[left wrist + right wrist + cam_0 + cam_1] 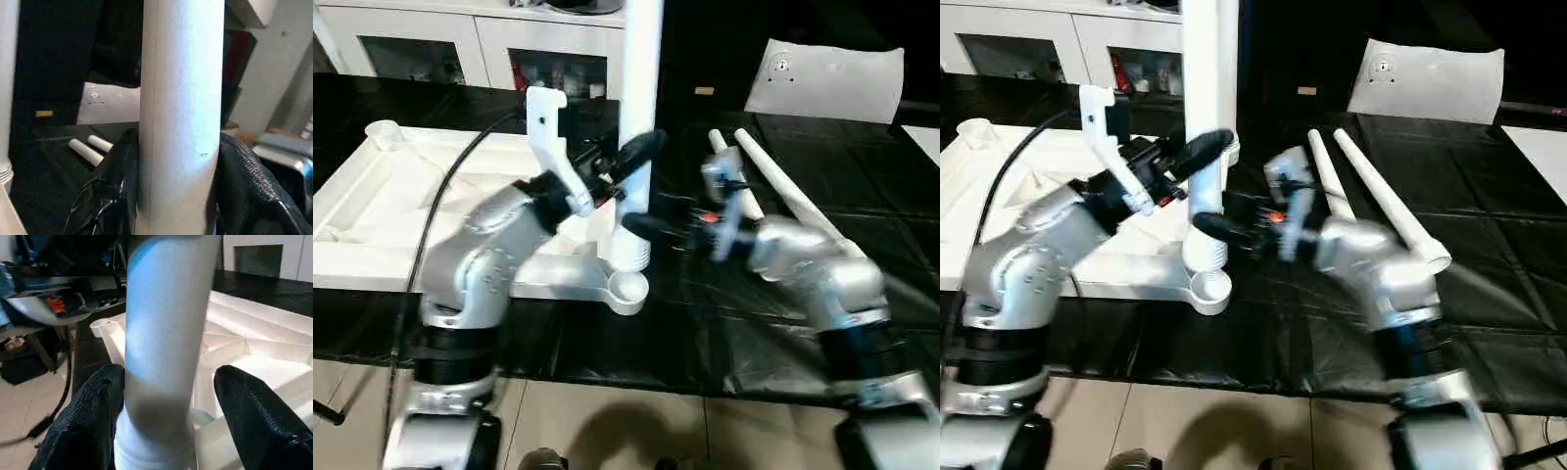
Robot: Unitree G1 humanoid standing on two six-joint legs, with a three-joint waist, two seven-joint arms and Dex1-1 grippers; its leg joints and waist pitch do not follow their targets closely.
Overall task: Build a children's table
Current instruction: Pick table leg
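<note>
While the left hand (1203,166) pinches the upright white leg (1206,117), the right hand (168,416) is spread around it.

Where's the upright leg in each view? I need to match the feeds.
Left eye: upright leg, centre, held above a tabletop corner socket.
Right eye: left of centre.
Left wrist: centre, between black fingers.
Right wrist: centre.
Shared landmark: two loose legs on the black surface.

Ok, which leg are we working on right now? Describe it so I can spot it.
Start at the white tabletop lying ribbed side up on the black surface. At its near right corner one leg is held upright above a socket, between both grippers. The two spare legs lie flat to its right.
</note>
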